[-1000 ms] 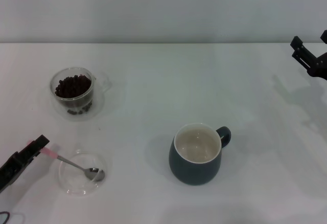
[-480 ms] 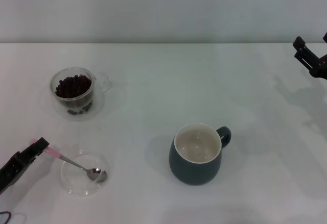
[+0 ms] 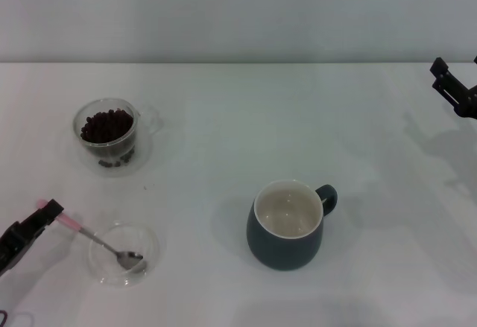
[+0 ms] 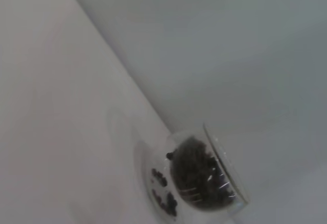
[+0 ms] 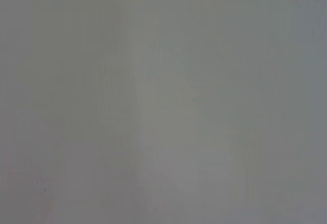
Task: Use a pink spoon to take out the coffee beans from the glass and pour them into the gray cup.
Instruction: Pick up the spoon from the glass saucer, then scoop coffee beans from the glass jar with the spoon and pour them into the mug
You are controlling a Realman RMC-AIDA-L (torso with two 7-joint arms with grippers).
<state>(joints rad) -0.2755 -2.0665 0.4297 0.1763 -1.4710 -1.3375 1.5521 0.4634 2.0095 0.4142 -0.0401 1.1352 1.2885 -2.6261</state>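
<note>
Left gripper (image 3: 46,209): jaws pinched on the pink end of the pink spoon (image 3: 95,237).
Spoon bowl: rested in the clear dish (image 3: 123,255).
Coffee beans (image 3: 106,126): kept in the glass (image 3: 112,135), far left on the worktop (image 3: 238,118).
Gray cup (image 3: 288,225): stood near the middle.
Right gripper (image 3: 455,89): raised at the far right; jaws wide open.

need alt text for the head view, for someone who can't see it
On a white table, the left end effector grips the pink spoon by its handle, its bowl resting in a shallow clear dish. A glass of coffee beans stands behind; the empty gray cup sits centre-right, the right end effector far right.
</note>
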